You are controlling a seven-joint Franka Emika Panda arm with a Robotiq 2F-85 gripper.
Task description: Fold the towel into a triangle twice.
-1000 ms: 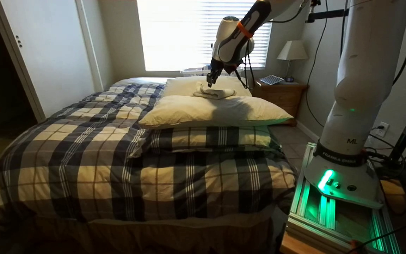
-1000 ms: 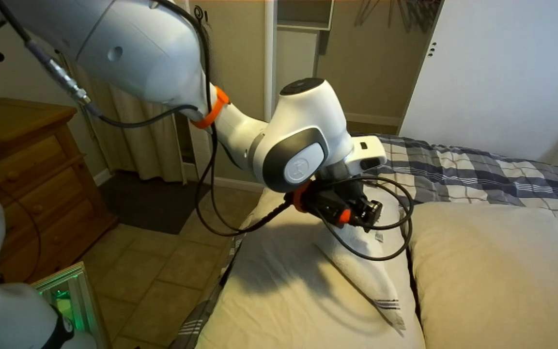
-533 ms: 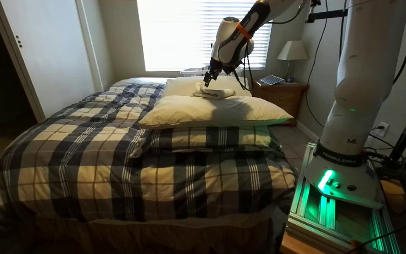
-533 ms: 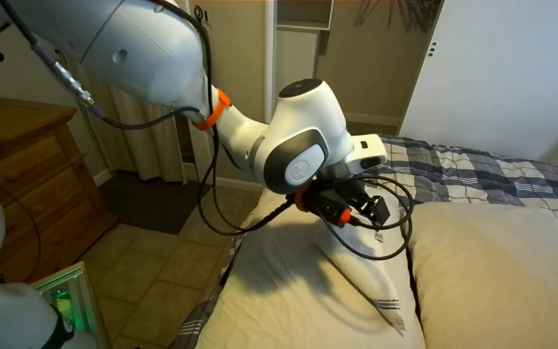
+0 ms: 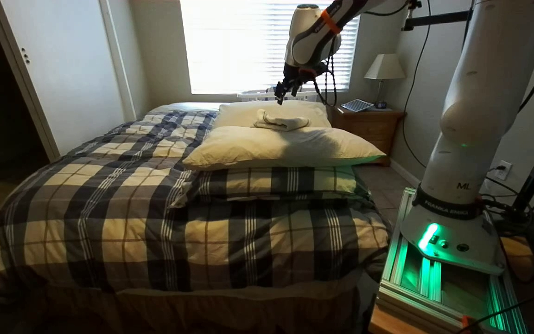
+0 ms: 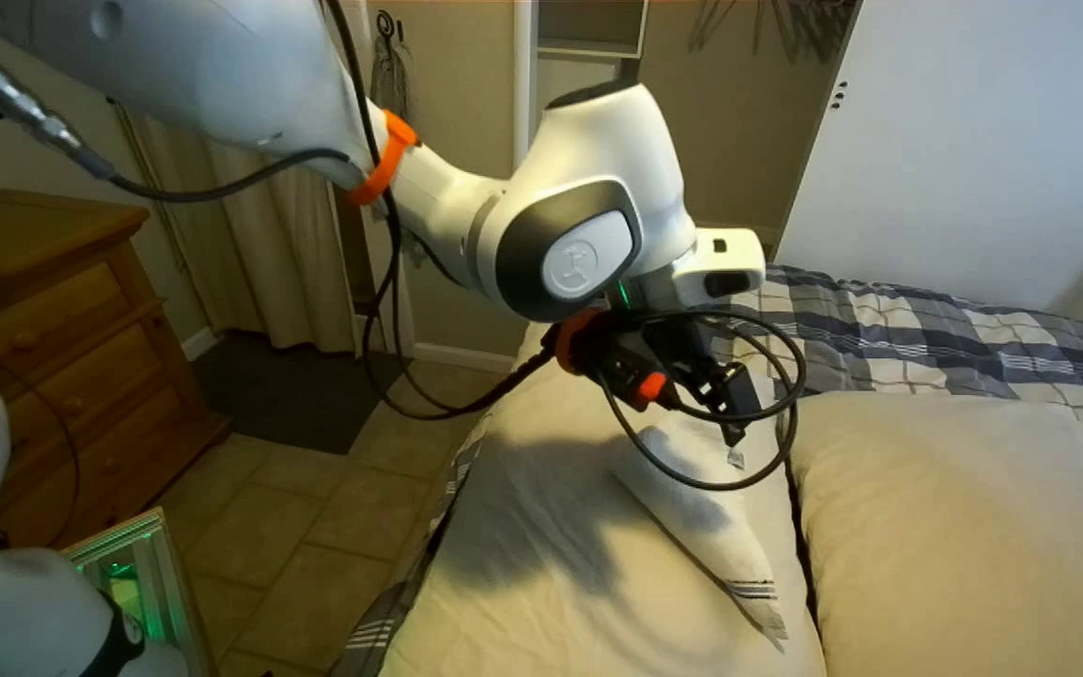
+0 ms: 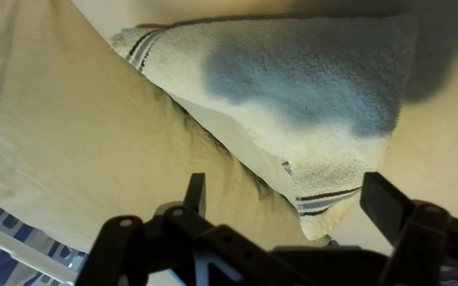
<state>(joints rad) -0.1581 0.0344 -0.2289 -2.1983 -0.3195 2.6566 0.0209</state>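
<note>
The towel (image 7: 253,79) lies on a cream pillow, folded to a roughly triangular shape, with dark and blue stripes at two corners in the wrist view. A small tag (image 7: 286,167) peeks from its slanted edge. In both exterior views the towel (image 5: 286,123) (image 6: 728,534) rests near the pillow's far edge, and in one a raised fold shows at its end. My gripper (image 7: 284,178) is above the striped lower corner, its fingers wide apart with nothing between them. A gap separates the gripper (image 5: 282,98) from the cloth. The gripper (image 6: 735,428) is partly behind a cable loop.
The supporting pillow (image 5: 248,149) sits on a plaid cushion (image 5: 271,182) on the plaid bed (image 5: 123,222). Another pillow (image 6: 965,527) lies beside it. A nightstand with a lamp (image 5: 384,67) and a white basket (image 5: 248,96) are behind. A cable (image 6: 791,451) loops around the gripper.
The gripper's fingers have spread apart, and the arm has risen off the towel, shifting slightly toward the window side's right. The towel keeps the same shape and place.
</note>
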